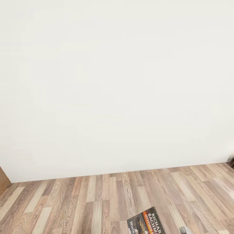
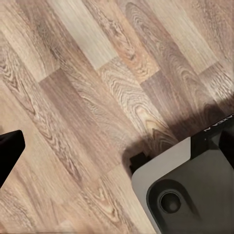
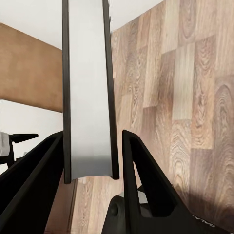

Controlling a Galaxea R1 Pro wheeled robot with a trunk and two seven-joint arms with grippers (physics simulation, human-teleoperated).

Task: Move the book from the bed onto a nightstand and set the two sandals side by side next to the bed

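At six o'clock in the head view, the book (image 1: 146,222) pokes up over the wood-plank floor (image 1: 81,201), and a white wall (image 1: 117,81) stands behind. In the right wrist view, the right gripper (image 3: 92,161) has its two black fingers (image 3: 141,180) pressed on the book's edge (image 3: 87,92). The left gripper's black finger (image 2: 9,151) shows at nine o'clock over the floor (image 2: 87,87); I cannot tell if it is open.

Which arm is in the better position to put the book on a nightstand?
The right. Its hand already grips the book between its fingers, seen edge-on; the cover shows in the head view too. No nightstand is in sight yet.
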